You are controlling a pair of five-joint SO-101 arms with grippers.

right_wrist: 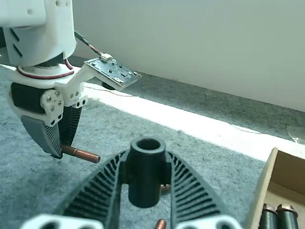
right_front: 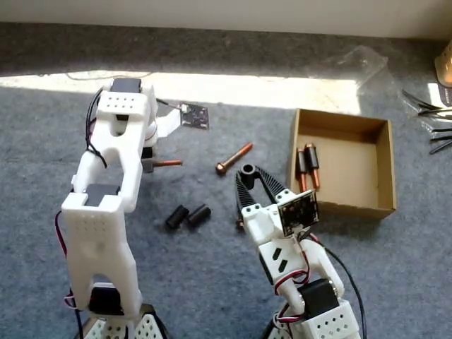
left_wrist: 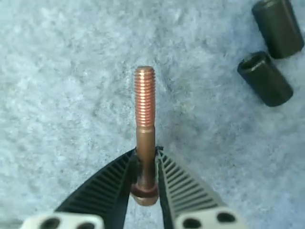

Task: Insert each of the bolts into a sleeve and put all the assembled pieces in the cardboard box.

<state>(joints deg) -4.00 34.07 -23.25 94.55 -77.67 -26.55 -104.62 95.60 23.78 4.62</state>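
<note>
Left pincer pinching copper bolt near its head, threads outward. Right pincer pinching black sleeve. From that sleeve: loose bolt at 11 o'clock, two loose sleeves at 8, cardboard box at 3, two assembled pieces inside.

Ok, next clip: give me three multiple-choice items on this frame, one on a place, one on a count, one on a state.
1. Where do the assembled pieces lie?
A. in the cardboard box
B. under an arm
C. in the left hand

2. How many loose sleeves lie on the carpet?
A. one
B. two
C. four

3. What does the right hand hold?
A. a bolt
B. nothing
C. a sleeve

Answers:
1. A, both bolt-in-sleeve pieces rest on the box floor.
2. B, a pair lies side by side.
3. C, it is shut on a black sleeve.
</note>
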